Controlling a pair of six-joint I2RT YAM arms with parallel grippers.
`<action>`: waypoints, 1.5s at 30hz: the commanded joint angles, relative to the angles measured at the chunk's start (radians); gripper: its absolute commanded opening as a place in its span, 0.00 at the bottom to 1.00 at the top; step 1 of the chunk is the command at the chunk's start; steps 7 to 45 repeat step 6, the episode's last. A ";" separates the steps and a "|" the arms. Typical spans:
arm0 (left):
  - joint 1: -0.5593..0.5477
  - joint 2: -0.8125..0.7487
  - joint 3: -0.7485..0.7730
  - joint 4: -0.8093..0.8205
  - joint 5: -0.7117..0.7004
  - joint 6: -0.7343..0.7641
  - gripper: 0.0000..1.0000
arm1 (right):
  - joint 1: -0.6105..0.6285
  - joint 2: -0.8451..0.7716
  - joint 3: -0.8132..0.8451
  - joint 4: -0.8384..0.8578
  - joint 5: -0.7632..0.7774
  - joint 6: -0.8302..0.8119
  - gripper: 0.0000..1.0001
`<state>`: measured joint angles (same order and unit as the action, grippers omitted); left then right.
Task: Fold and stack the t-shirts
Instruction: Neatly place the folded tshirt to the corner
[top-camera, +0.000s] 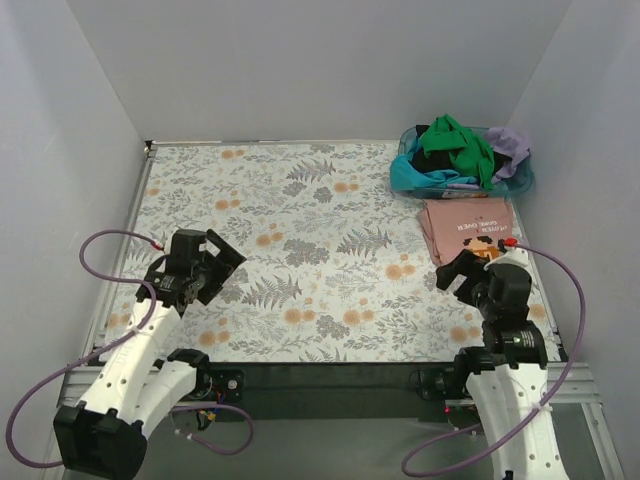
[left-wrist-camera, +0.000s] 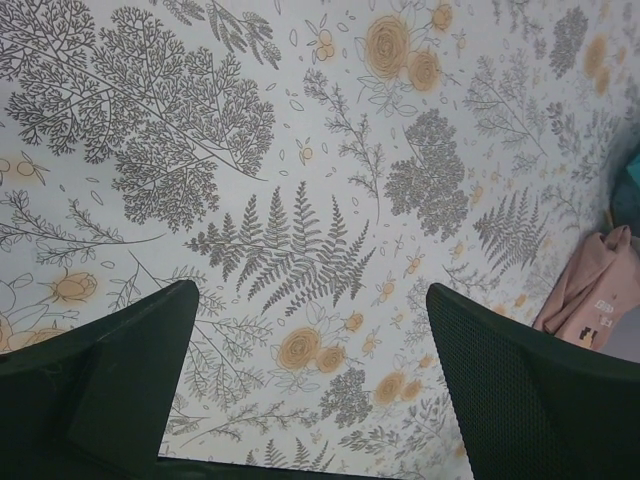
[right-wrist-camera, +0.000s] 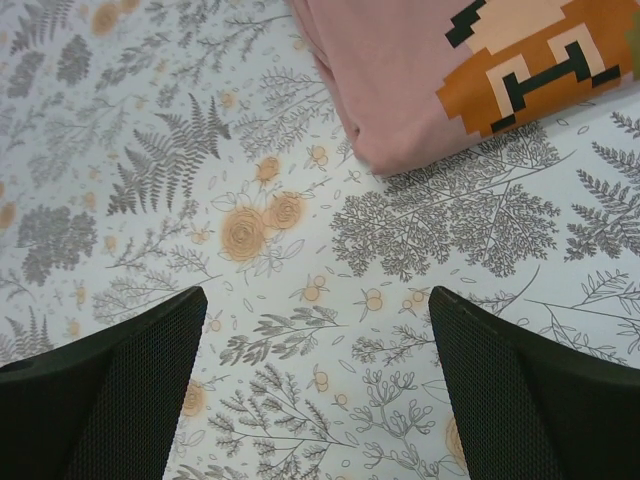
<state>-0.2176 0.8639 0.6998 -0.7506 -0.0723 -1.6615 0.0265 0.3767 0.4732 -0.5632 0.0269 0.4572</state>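
A folded dusty pink t-shirt (top-camera: 466, 226) with a pixel cartoon print lies on the floral cloth at the right, in front of the basket. It also shows in the right wrist view (right-wrist-camera: 430, 70) and the left wrist view (left-wrist-camera: 590, 295). Green (top-camera: 458, 142), black (top-camera: 434, 160), turquoise (top-camera: 412, 176) and lilac (top-camera: 510, 148) t-shirts are heaped in the basket. My left gripper (top-camera: 218, 268) is open and empty above the table's left part (left-wrist-camera: 312, 300). My right gripper (top-camera: 462, 272) is open and empty just short of the pink shirt's near edge (right-wrist-camera: 315, 300).
The blue plastic basket (top-camera: 524, 182) stands in the back right corner. A floral tablecloth (top-camera: 300, 240) covers the table. White walls close in the left, back and right sides. Purple cables loop beside both arms.
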 joint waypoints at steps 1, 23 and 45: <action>0.003 -0.080 0.003 -0.032 -0.029 -0.011 0.98 | 0.003 -0.054 -0.007 0.042 -0.031 0.029 0.98; 0.003 -0.114 0.012 -0.062 -0.066 -0.007 0.98 | 0.003 -0.055 -0.022 0.028 -0.001 0.035 0.98; 0.003 -0.114 0.012 -0.062 -0.066 -0.007 0.98 | 0.003 -0.055 -0.022 0.028 -0.001 0.035 0.98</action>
